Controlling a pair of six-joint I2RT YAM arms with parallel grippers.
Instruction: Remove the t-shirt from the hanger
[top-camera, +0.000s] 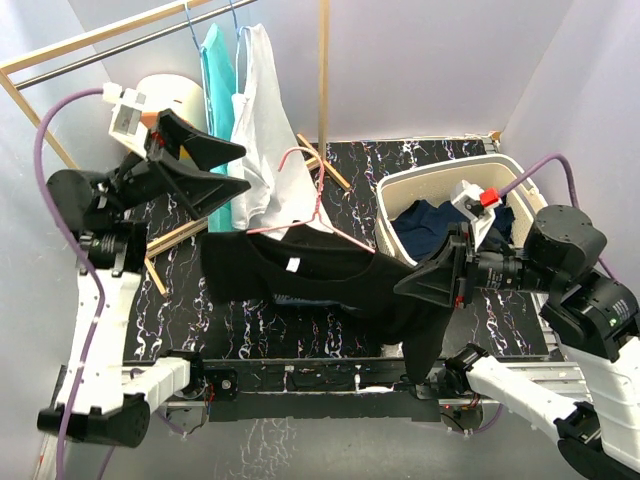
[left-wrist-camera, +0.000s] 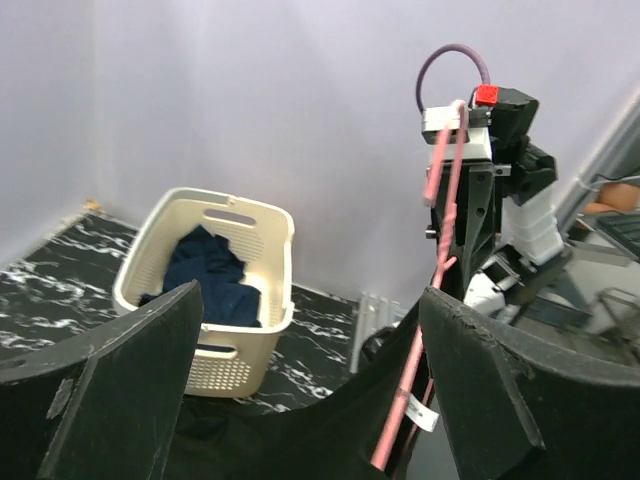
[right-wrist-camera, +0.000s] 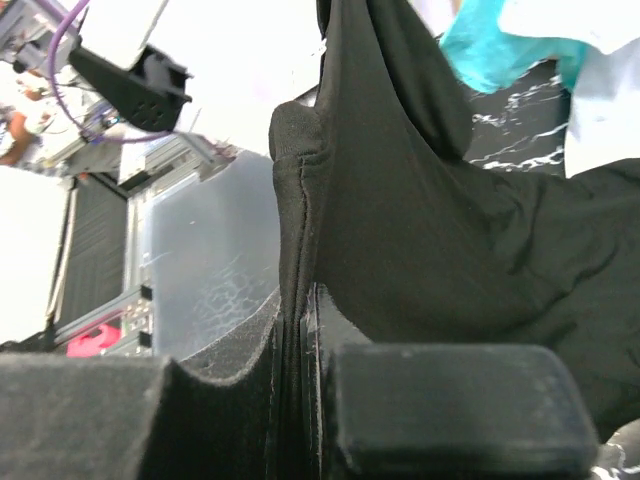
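**Item 1, t-shirt (top-camera: 300, 275).** Black; it is stretching across the middle of the bench (top-camera: 440, 150), raised off the surface, with one end hanging down over the near edge. A white neck label is showing on its upper side.

**Item 2, hanger (left-wrist-camera: 403, 400).** Pink wire; it is sitting inside the t-shirt, with its hook rising out of the neck opening toward the far edge.

**Item 3, right tool (top-camera: 410, 285).** It is clenching a fold of the t-shirt fabric a little right of the middle of the bench. The wrist view is showing the cloth pinched between its two fingers (right-wrist-camera: 440, 400).

**Item 4, left tool (top-camera: 245, 168).** It is hovering released above the left half of the bench, its fingers (left-wrist-camera: 120, 390) spread wide and gripping nothing. The hanger wire is running down through the gap, with the black cloth beyond it.

**Item 5, basket (top-camera: 383, 205).** Cream, perforated; it is standing at the far right corner and holding dark blue clothes (top-camera: 425, 222).

**Item 6, rack (top-camera: 60, 50).** Wooden, at the far left corner; a teal garment (top-camera: 218, 70) and a white garment (top-camera: 262, 120) are hanging from it.
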